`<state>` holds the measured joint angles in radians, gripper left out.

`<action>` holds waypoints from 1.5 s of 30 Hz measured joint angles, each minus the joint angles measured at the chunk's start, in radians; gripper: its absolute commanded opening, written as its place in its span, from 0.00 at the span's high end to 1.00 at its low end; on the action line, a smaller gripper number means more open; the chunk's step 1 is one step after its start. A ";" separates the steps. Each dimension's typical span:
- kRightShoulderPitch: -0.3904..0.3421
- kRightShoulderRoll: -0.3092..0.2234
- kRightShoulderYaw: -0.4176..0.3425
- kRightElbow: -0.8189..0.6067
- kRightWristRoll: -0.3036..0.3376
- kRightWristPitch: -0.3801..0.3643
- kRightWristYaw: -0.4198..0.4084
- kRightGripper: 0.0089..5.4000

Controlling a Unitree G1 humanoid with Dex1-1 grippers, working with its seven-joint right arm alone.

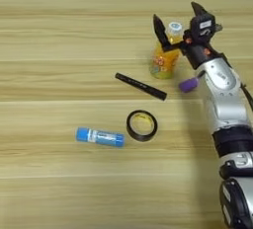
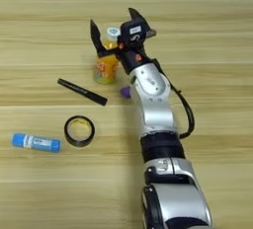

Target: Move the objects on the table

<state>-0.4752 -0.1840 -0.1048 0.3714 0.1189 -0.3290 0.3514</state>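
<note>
Nearest lay the blue-and-white tube [image 1: 100, 137] and black tape ring [image 1: 142, 125], mid-table [image 1: 49, 75]; beyond them the thin black pen [image 1: 141, 86] and purple block [image 1: 188, 85]. Toward the far edge, the right gripper [image 1: 179, 19] had fingers spread, the upright orange juice bottle [image 1: 165, 55] between them.

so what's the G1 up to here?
The right gripper is at the orange juice bottle, fingers spread open on either side of its white cap, with no grip closed yet. The bottle stands upright on the table. A purple block lies beside the forearm, partly hidden by it in the right eye view. The black pen, tape ring and blue-and-white tube lie apart, untouched.
</note>
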 measured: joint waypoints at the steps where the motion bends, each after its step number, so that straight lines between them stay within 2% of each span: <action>1: 0.008 0.000 0.004 -0.021 0.014 -0.010 0.020 0.01; 5: 0.057 -0.001 0.046 -0.105 0.069 -0.038 0.135 0.01; 6: 0.101 -0.003 0.084 -0.157 0.102 -0.054 0.220 0.01; 9: 0.140 -0.013 0.112 -0.210 0.157 -0.049 0.317 0.01; 12: 0.165 -0.039 0.138 -0.253 0.223 0.000 0.422 0.01; 17: 0.207 -0.064 0.165 -0.298 0.270 0.063 0.534 0.01; 22: 0.251 -0.100 0.221 -0.329 0.263 0.098 0.632 0.01; 28: 0.301 -0.146 0.304 -0.338 0.188 0.101 0.723 0.01; 36: 0.311 -0.166 0.343 -0.338 0.143 0.124 0.752 0.01; 45: 0.305 -0.171 0.397 -0.319 0.082 0.255 0.769 0.01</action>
<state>-0.1704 -0.3551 0.2918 0.0521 0.2007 -0.0737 1.1200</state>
